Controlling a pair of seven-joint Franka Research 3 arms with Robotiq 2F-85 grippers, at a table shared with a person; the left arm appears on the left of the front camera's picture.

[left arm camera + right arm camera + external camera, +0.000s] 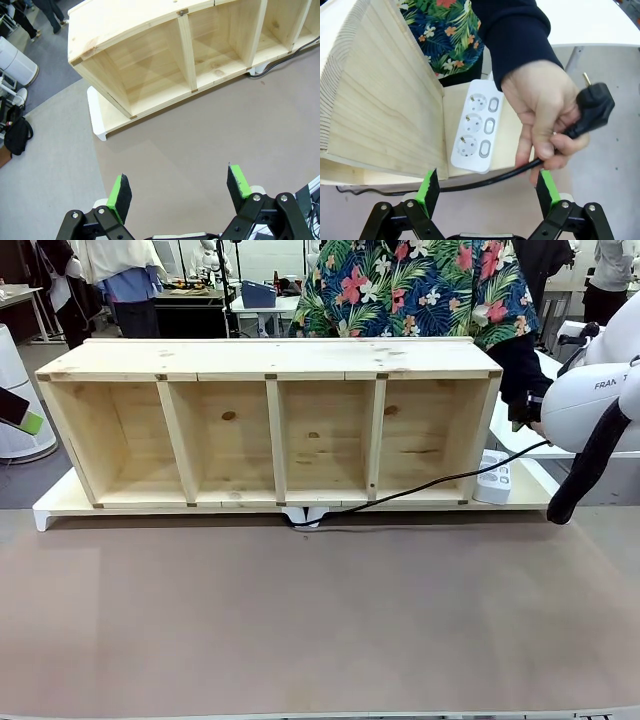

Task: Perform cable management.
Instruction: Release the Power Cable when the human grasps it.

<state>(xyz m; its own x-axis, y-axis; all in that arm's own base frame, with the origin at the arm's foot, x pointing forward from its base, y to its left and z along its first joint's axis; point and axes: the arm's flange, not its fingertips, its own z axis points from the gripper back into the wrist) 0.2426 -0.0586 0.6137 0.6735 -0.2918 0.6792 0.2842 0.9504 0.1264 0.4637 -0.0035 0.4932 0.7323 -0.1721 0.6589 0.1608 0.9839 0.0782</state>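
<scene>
Pine shelf (pixel 270 430) with four open cubbies takes up most of the far half of the brown table (pixel 300 620), sitting on a white base board (pixel 60 510) that sticks out a bit at both ends. Behind it stands a person in a loud floral shirt (pixel 420 290) with dark sleeves.

On the right side, the white robot arm (pixel 590 400) comes in bent, hanging just off the shelf's right end with its wrist camera looking down on the power strip. Its right gripper (pixel 487 187) is spread wide, green pads well apart, nothing between them, hovering just short of the person's hand (pixel 542 117). That hand reaches down beside the shelf, fingers curled round the cable (pixel 485 181) right behind the plug (pixel 594 102), which sticks up past the knuckles with a metal pin showing.

From the hand the cable runs down past the white power strip (pixel 477 125) lying on the base board, then along the shelf's front edge toward the middle (pixel 420 486).

Over on the left, the left gripper (pixel 180 192) hangs above bare table near the shelf's left corner, also wide open and empty.
</scene>
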